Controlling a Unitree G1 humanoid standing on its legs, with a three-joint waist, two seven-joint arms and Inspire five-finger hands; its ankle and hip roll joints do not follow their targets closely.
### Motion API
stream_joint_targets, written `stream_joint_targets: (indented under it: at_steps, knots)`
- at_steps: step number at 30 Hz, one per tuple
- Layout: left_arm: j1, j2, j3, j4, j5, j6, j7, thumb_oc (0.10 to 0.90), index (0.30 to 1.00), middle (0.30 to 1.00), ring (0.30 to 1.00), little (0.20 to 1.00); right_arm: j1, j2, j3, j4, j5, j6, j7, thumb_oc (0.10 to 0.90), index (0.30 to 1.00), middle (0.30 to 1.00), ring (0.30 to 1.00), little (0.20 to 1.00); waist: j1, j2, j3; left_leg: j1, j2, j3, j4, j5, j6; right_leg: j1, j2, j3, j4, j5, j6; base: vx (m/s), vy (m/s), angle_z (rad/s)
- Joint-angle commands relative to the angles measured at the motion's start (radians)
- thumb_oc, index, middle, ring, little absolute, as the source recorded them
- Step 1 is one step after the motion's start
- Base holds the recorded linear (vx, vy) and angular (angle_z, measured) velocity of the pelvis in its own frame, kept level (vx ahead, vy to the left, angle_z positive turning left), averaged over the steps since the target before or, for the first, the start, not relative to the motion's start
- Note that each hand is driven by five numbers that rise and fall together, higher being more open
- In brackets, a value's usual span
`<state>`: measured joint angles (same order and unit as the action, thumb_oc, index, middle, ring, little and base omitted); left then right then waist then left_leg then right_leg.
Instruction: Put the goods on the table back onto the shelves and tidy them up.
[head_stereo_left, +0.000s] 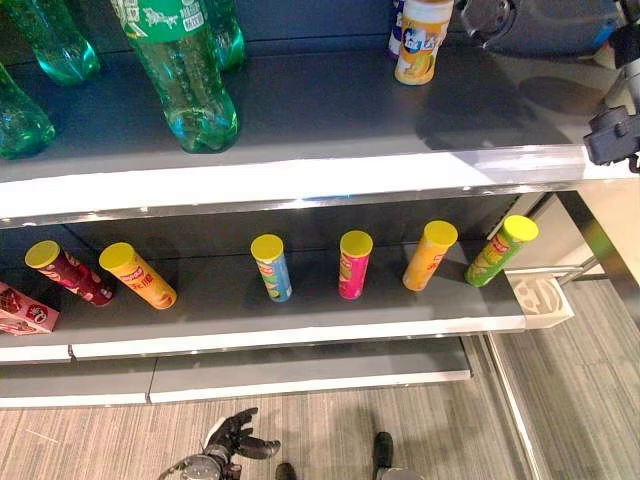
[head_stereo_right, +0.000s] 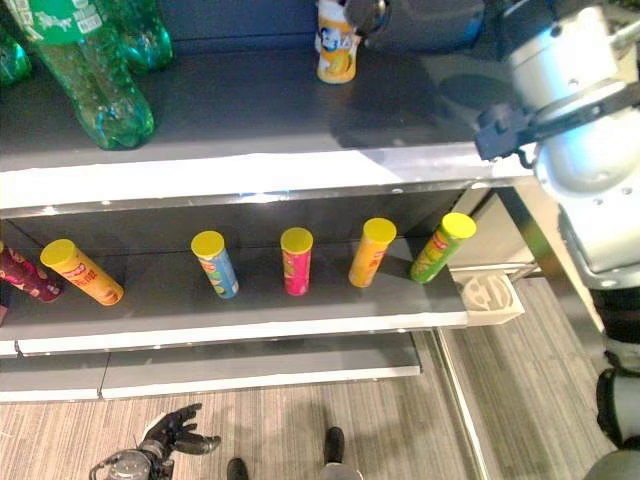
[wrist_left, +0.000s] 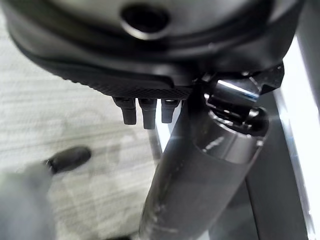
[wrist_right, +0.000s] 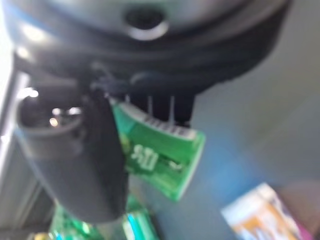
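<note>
Nearest, at 6 o'clock, the left hand (head_stereo_left: 232, 440) hangs low over the floor with fingers loosely spread and holding nothing. On the lower shelf (head_stereo_left: 300, 335) the crisp tubes (head_stereo_left: 354, 264) stand upright and could tip over if the shelf is jolted. Farthest, at 1 o'clock over the upper shelf (head_stereo_left: 330, 110), the right hand (wrist_right: 105, 150) pinches a green-labelled bottle (wrist_right: 160, 155), which, set down carelessly, could topple the yellow drink bottle (head_stereo_left: 420, 40) beside it.

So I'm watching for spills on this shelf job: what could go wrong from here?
The right hand grips a green bottle over the top shelf; set down carelessly, it could knock the yellow drink bottle standing nearby. On the lower shelf the chip cans stand in a spaced row, so a bump could tip one.
</note>
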<state>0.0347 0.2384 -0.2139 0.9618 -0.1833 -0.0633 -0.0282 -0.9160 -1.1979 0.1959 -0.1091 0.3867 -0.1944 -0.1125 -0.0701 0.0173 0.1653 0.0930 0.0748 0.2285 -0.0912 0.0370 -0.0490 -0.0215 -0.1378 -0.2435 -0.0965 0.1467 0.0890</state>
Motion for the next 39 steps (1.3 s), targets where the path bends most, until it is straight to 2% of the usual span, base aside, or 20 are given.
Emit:
stream_joint_targets:
  at_steps: [1, 4, 7, 15, 32, 39]
  knots:
    - [-0.024, 0.072, -0.016, -0.009, 0.028, -0.040, 0.009, 0.800, 0.900, 0.900, 0.900, 0.900, -0.018, 0.032, -0.104, -0.045, 0.067, -0.055, -0.024, 0.400, 0.300, 0.300, 0.300, 0.300, 0.012, -0.059, -0.092, 0.022, 0.050, 0.083, 0.004, -0.055, -0.085, 0.104, -0.080, -0.021, 0.012, -0.117, 0.118, 0.01, -0.015, 0.07]
    - [-0.019, 0.063, -0.012, -0.001, 0.034, -0.037, 0.012, 0.800, 0.900, 0.900, 0.900, 0.900, 0.049, 0.058, -0.149, -0.060, 0.103, -0.057, -0.016, 0.400, 0.300, 0.300, 0.300, 0.300, 0.010, -0.058, -0.093, 0.027, 0.052, 0.085, 0.004, -0.057, -0.086, 0.115, -0.079, -0.023, 0.010, -0.122, 0.117, 0.01, -0.012, 0.05]
    - [-0.009, 0.050, -0.005, 0.015, 0.045, -0.031, 0.017, 0.800, 0.900, 0.900, 0.900, 0.900, 0.183, 0.105, -0.212, -0.086, 0.184, -0.044, 0.027, 0.400, 0.300, 0.300, 0.300, 0.300, 0.004, -0.056, -0.091, 0.034, 0.051, 0.090, 0.004, -0.059, -0.086, 0.121, -0.080, -0.024, 0.011, -0.125, 0.116, 0.00, -0.028, 0.02]
    - [0.004, 0.044, -0.002, 0.016, 0.063, -0.023, 0.013, 0.800, 0.900, 0.900, 0.900, 0.900, 0.295, 0.162, -0.166, -0.046, 0.287, 0.011, 0.100, 0.400, 0.300, 0.300, 0.300, 0.300, 0.005, -0.051, -0.084, 0.044, 0.048, 0.101, 0.004, -0.060, -0.084, 0.126, -0.084, -0.024, 0.011, -0.121, 0.115, 0.00, -0.008, -0.05]
    - [0.017, 0.046, -0.005, 0.016, 0.040, -0.013, 0.014, 0.800, 0.900, 0.900, 0.900, 0.900, 0.199, 0.206, -0.122, 0.071, 0.283, 0.021, 0.048, 0.400, 0.300, 0.300, 0.300, 0.300, 0.035, -0.061, -0.084, 0.027, 0.049, 0.083, 0.004, -0.052, -0.086, 0.131, -0.088, -0.052, 0.013, -0.119, 0.117, 0.01, -0.001, 0.04]
    - [0.016, 0.055, -0.012, 0.019, 0.031, -0.009, 0.016, 0.800, 0.900, 0.900, 0.900, 0.900, 0.106, 0.196, -0.060, 0.156, 0.280, 0.036, 0.029, 0.400, 0.300, 0.300, 0.300, 0.300, 0.050, -0.075, -0.085, 0.021, 0.048, 0.071, 0.004, -0.052, -0.087, 0.138, -0.092, -0.069, 0.017, -0.121, 0.117, 0.01, -0.005, 0.12]
